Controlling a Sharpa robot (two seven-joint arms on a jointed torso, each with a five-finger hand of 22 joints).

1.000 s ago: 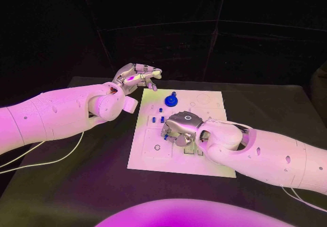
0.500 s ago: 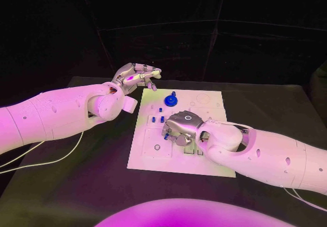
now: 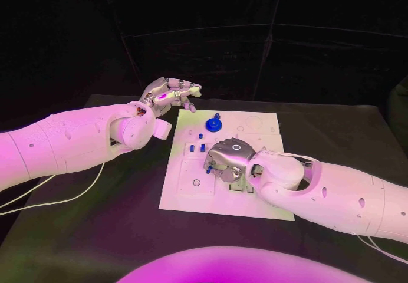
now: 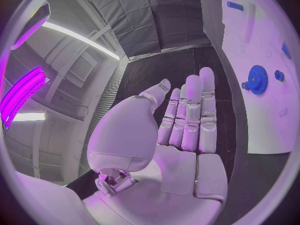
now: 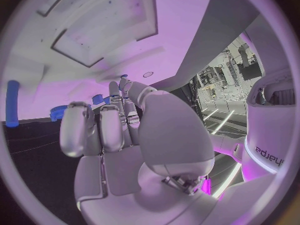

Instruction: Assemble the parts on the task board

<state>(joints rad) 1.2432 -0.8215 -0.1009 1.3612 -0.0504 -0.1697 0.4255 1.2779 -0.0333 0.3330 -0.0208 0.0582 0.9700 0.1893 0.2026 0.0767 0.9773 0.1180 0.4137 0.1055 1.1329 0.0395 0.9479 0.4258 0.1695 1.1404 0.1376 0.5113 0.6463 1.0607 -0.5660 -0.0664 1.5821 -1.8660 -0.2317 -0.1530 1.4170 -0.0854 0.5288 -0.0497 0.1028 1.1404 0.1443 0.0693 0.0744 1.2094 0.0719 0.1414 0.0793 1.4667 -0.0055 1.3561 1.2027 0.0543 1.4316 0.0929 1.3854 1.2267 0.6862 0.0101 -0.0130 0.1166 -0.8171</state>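
Head view, right hand: the right hand hangs low over the middle of the task board, fingers curled down; what they pinch, if anything, I cannot tell.
Left hand: the left hand is raised beyond the board's far left corner, fingers together, holding nothing.
Done: a blue gear sits on the board's far part.
Left: small blue parts lie loose beside the right hand; assembly looks partway.

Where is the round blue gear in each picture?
Head view: the gear sits near the far end of the white board, in front of the left robot hand.
Left wrist view: gear on the board beyond the fingertips.
Right wrist view: a small blue toothed piece behind the fingers, probably the gear.
Shared landmark: the white board.
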